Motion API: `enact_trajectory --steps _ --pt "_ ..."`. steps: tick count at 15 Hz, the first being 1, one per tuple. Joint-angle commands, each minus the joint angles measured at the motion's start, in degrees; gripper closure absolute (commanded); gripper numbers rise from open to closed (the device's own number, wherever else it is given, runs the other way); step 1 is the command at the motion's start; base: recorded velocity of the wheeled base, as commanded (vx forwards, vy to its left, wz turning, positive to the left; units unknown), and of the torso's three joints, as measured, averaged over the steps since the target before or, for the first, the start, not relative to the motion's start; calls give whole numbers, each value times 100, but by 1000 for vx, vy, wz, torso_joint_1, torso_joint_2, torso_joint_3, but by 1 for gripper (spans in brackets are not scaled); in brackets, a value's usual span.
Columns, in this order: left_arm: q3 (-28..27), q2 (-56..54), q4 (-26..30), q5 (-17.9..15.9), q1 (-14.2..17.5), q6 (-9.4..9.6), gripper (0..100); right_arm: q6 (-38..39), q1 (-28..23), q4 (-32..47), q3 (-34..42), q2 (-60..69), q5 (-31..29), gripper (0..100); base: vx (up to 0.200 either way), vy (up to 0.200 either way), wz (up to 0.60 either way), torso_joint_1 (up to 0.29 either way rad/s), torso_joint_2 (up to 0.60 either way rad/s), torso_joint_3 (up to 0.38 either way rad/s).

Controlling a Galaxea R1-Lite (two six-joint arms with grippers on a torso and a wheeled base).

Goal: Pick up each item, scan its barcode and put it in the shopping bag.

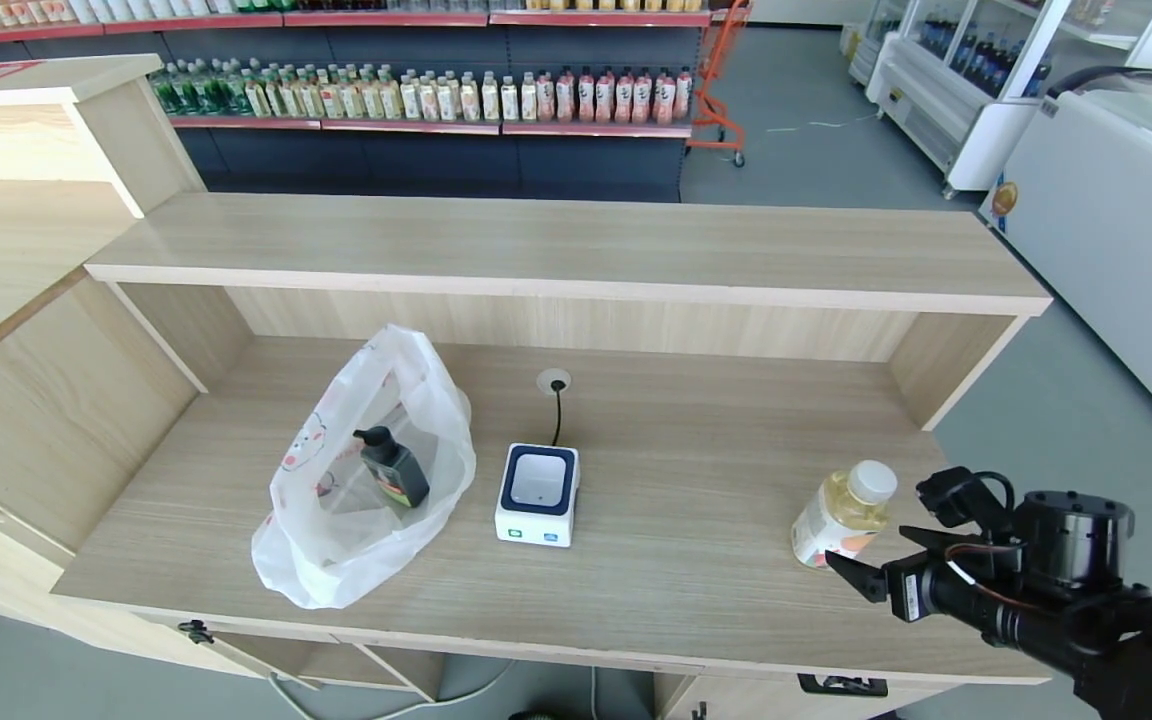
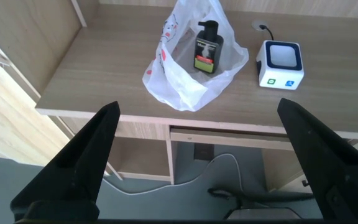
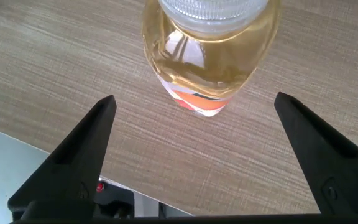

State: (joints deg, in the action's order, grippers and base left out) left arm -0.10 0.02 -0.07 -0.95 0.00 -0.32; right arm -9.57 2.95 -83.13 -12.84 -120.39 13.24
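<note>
We see wide bare stretch of counter (image 1: 696, 470) between scanner (image 1: 537, 494) and bottle (image 1: 844, 512): free passage there. Narrower gap between scanner and shopping bag (image 1: 301, 540), near but apart. Bag mouth gapes upward, pump bottle (image 1: 394, 468) taking part of inside. Scanner cable (image 1: 557, 415) runs toward rear wall (low, thin snag). Raised ledge (image 1: 556, 250) caps back; left wall (image 1: 66, 420) near bag. Bottle straight ahead of right gripper (image 3: 194, 102), in line with gap between widely spread fingers.
</note>
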Motion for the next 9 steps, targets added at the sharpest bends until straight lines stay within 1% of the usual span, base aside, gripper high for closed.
enact_trajectory --steps 1,3,5,9 --pt "1 -2 -1 -2 0 -3 0 25 144 -301 -17 -388 -173 0 0 0 0 0 0 0" --pt "1 -2 -1 -2 0 -3 0 43 162 -652 -140 -626 -260 0 0 0 0 0 0 0" --pt "1 -2 -1 -2 0 -3 0 52 162 -687 -316 -828 -533 0 0 0 0 0 0 0" --pt "1 -2 -1 -2 0 -3 0 140 206 -687 -571 -1056 -550 0 0 0 0 0 0 0"
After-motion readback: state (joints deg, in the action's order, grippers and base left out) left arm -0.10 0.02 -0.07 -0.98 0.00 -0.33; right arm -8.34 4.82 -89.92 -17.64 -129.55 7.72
